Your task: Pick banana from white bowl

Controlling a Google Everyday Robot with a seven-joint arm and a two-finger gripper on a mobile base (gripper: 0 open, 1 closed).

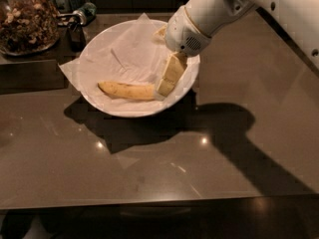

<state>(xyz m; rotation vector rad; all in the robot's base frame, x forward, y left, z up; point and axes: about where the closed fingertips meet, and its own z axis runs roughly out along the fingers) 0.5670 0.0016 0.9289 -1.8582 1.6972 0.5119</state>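
Note:
The yellow banana (127,90) lies on its side in the front part of the white bowl (130,112), on the crinkled white paper lining (124,54). My gripper (165,87) reaches down into the bowl from the upper right, on the white arm (209,14). Its tip is at the banana's right end and hides that end. I cannot tell whether it touches the banana. The banana rests on the paper.
A glass jar of nuts (25,21) stands at the back left, with small dark items (76,24) beside it. The bowl sits on a brown glossy countertop (149,158) whose front edge (159,199) runs across the bottom. The arm's shadow falls to the right.

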